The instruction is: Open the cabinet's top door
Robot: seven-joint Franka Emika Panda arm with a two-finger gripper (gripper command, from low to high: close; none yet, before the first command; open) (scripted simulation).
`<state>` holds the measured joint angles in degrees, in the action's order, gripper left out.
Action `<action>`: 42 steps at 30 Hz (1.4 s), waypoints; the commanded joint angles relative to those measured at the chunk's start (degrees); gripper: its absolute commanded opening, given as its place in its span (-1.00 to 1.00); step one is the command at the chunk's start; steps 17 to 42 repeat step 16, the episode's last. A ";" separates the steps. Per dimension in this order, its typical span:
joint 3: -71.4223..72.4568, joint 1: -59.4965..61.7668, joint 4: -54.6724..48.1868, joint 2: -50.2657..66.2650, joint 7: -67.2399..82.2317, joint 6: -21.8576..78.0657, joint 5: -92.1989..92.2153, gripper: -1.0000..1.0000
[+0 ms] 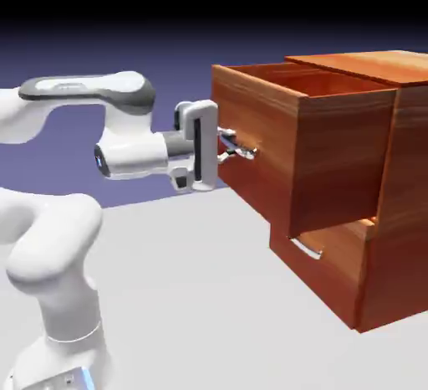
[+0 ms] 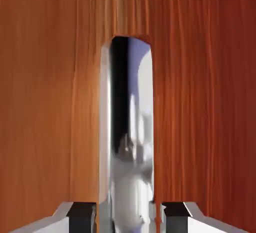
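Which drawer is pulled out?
The top door, whose handle the fingers grip. The lower drawer sits pushed in.

No readable text, label, brand, number or sign in either view. The cabinet [image 1: 368, 171] shows only bare wood grain. The white robot arm [image 1: 50, 246] carries no legible marking. A small bluish patch shows at the arm's base, too small to tell whether it bears any lettering.
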<state>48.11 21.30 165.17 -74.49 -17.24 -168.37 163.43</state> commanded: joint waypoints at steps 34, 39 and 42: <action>-4.89 -29.03 7.04 -16.62 -0.02 -26.30 -3.04 1.00; -4.89 -29.03 7.04 -16.62 -0.02 -26.30 -3.04 1.00; -4.89 -29.03 7.04 -16.62 -0.02 -26.30 -3.04 1.00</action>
